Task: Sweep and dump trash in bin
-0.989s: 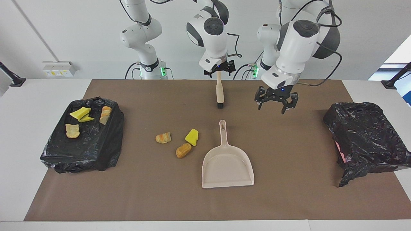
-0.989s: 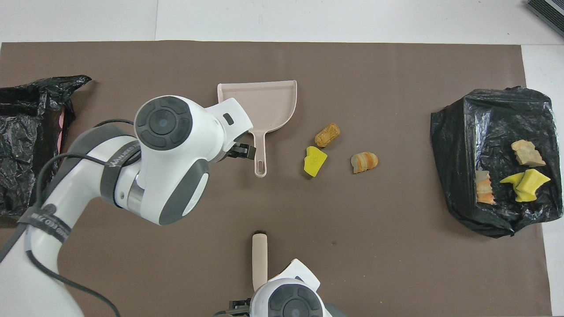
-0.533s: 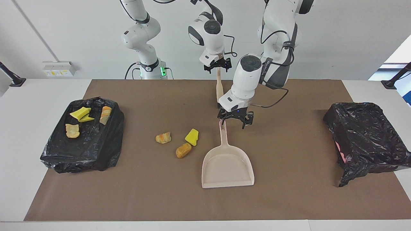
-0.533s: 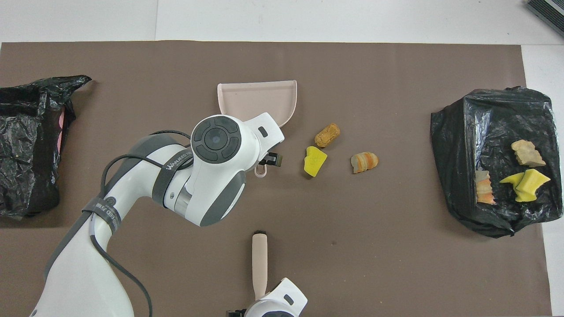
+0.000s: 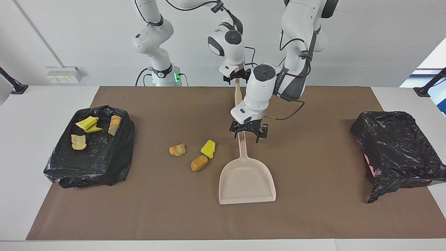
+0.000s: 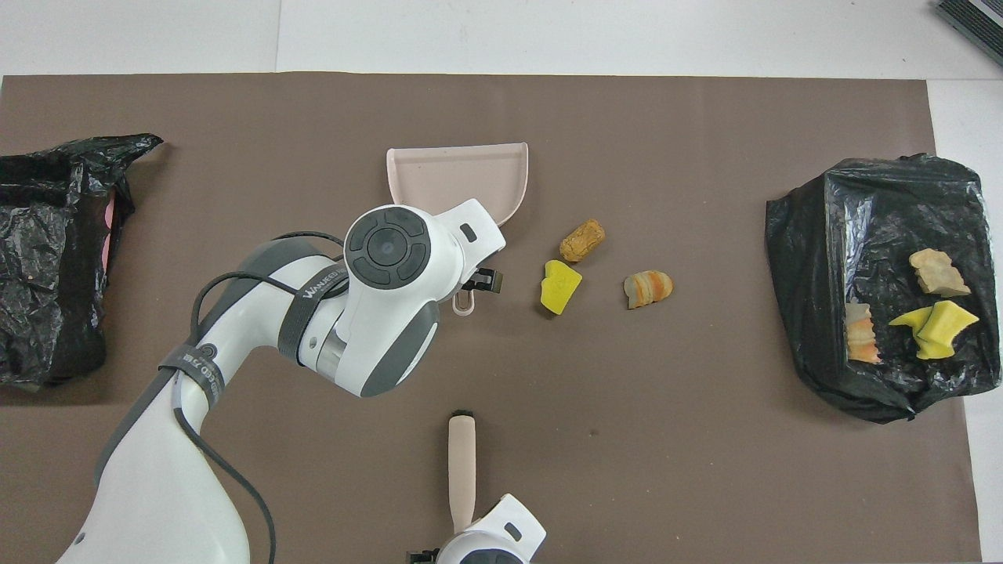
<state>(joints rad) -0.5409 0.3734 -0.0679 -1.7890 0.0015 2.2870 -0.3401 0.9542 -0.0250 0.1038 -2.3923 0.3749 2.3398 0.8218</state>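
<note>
Left gripper [image 5: 248, 133] now over dustpan [image 5: 247, 177] handle

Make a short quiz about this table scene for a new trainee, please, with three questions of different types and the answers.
1. True or false: the left tool is open over the handle end of the dustpan.
2. How many trash pieces lie on the brown mat beside the dustpan?
3. Choose one. More trash pieces lie on top of: A. the black bag toward the right arm's end; B. the dustpan; C. the brush.

Key: 1 true; 2 three; 3 A.
</note>
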